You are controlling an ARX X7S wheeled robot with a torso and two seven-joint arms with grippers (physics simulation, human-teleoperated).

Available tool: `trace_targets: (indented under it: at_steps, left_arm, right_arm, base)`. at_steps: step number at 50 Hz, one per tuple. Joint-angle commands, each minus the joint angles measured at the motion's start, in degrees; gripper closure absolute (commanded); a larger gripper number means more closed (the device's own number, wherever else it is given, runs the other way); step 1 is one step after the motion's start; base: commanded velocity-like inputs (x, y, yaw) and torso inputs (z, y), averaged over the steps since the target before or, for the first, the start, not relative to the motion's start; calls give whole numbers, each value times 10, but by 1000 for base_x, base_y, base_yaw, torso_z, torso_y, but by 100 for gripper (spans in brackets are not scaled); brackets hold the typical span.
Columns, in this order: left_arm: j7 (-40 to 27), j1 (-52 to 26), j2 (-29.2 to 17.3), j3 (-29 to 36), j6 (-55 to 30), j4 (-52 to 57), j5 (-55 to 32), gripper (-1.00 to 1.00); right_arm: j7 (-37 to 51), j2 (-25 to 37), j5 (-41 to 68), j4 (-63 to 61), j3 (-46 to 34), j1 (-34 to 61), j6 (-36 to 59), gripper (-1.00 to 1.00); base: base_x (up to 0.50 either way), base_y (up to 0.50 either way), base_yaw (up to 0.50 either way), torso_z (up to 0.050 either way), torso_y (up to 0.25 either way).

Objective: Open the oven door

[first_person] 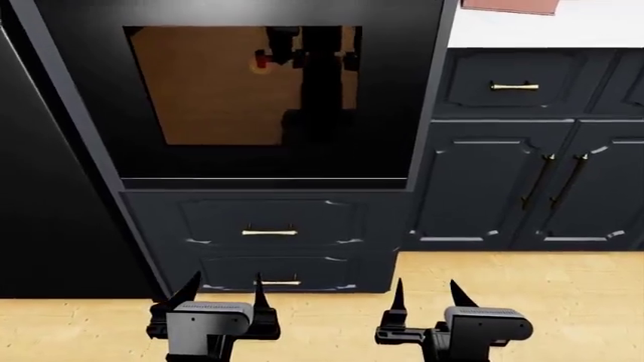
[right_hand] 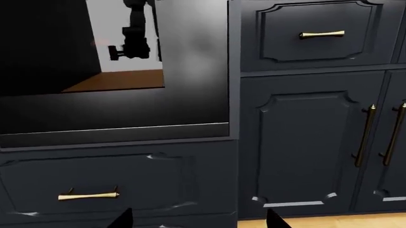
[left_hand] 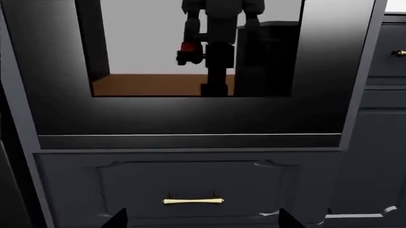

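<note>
The oven door (first_person: 241, 162) is a glossy black panel with an amber-brown window, shut flush above two navy drawers; its top edge and handle are out of view. It fills the upper part of the left wrist view (left_hand: 190, 116) and the near side of the right wrist view (right_hand: 114, 109), and the window mirrors the robot. My left gripper (first_person: 223, 290) hangs low in front of the drawers, open and empty, with only its fingertips (left_hand: 117, 219) showing. My right gripper (first_person: 427, 294) is beside it, also open and empty, well below the door.
Under the oven are two navy drawers with brass handles (first_person: 270, 232) (first_person: 277, 283). To the right stand navy cabinet doors (first_person: 483, 188), a drawer (first_person: 513, 87) and a white countertop (first_person: 544, 30). A tall black panel (first_person: 50, 188) flanks the left. The floor is wood (first_person: 332, 324).
</note>
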Motion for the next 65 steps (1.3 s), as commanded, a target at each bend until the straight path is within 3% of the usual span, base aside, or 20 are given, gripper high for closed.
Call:
trace_targets:
  at_steps: [1,65]
  left_arm:
    - [-4,-1,-4,7,4,-1,-3,-100]
    - [-32,8,-21,43,3,13,-6,-100]
  right_arm:
    - [4,5,7,-2,-2,-2,-1,-100]
    - [19,23,39,-1,-17,-9,-14,-100]
  base:
    - [262,-223,0,0,0]
    - [235,-221,0,0,0]
